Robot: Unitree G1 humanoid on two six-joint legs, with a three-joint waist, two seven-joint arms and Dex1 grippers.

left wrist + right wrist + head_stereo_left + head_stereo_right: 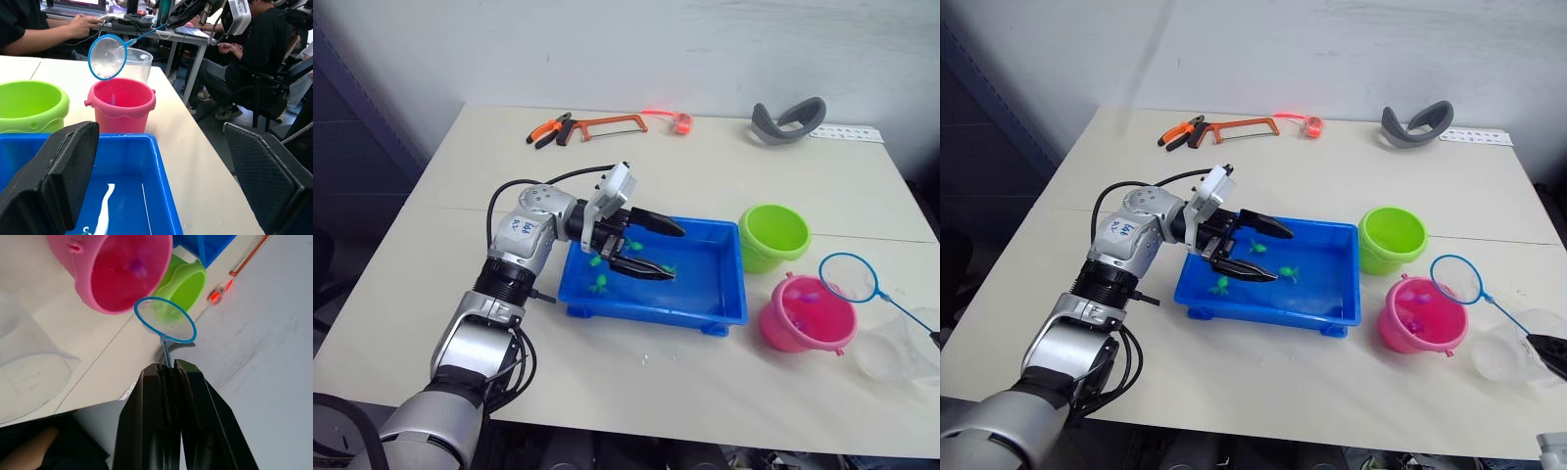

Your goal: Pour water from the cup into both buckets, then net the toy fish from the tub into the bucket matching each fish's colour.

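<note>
Clear cup nearest, then right gripper clamped on net above pink bucket, left gripper agape, empty, over blue tub; netting underway, green fish next for green bucket.

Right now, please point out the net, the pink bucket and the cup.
net (848, 277), left eye view, on the mesh inside the hoop.
pink bucket (781, 331), left eye view, on the outer wall.
cup (891, 357), left eye view, on the clear wall.

Head views look down over the table; wrist views sit close, sharing the pink bucket.
</note>
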